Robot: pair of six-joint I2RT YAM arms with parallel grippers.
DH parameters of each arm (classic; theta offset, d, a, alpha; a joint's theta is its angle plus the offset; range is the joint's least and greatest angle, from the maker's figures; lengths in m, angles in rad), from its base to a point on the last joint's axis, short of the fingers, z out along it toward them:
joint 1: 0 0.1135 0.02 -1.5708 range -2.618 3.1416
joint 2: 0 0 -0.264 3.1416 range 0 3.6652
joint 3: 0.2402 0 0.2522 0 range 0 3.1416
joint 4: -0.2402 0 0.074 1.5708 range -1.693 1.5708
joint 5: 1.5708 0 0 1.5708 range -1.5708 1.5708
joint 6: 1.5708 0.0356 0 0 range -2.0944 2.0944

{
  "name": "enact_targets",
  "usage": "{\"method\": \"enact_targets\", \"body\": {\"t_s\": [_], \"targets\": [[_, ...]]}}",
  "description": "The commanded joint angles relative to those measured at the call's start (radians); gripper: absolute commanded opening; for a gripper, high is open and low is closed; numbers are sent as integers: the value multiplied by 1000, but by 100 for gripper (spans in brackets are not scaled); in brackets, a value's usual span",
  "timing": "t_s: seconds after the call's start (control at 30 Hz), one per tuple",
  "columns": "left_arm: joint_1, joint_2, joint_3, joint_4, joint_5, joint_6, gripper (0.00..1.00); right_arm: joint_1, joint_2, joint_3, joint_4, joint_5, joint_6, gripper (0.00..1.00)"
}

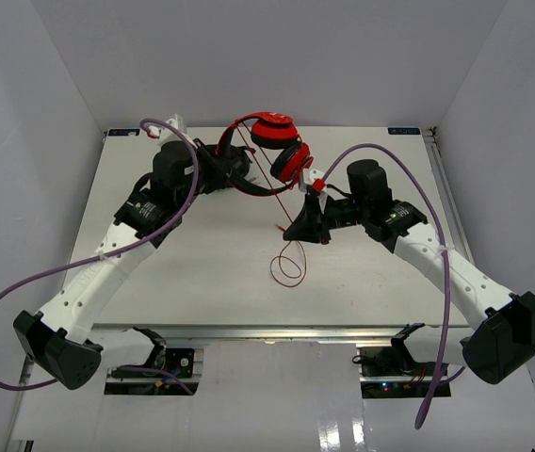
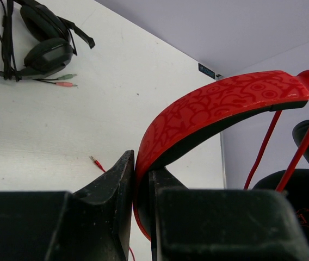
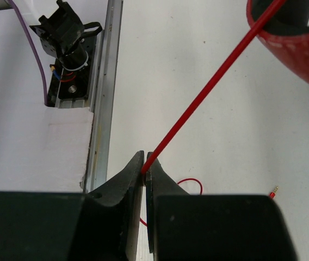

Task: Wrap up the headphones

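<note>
No words or numbers can be read anywhere. A small dark sticker sits on the far edge of the table, past the left gripper and up to its right. Its marks are too tiny to read. The band of the headphones in that gripper has red swirls and circles, not letters. The ear cup to the right has a small red drawing, too blurry to make out.

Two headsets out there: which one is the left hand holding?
The red headphones, headband pinched in the left hand; the black headset lies free on the table.
</note>
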Motion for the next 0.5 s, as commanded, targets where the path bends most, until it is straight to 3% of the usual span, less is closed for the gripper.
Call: {"method": "enact_targets", "body": {"t_s": [0.0,0.47], "targets": [[45,-75,18,134,27,-133,0,-14,-18,-27,-47,0,-26,8],[66,-171,-67,138,101,-202,0,-94,15,29,-33,20,-29,8]]}}
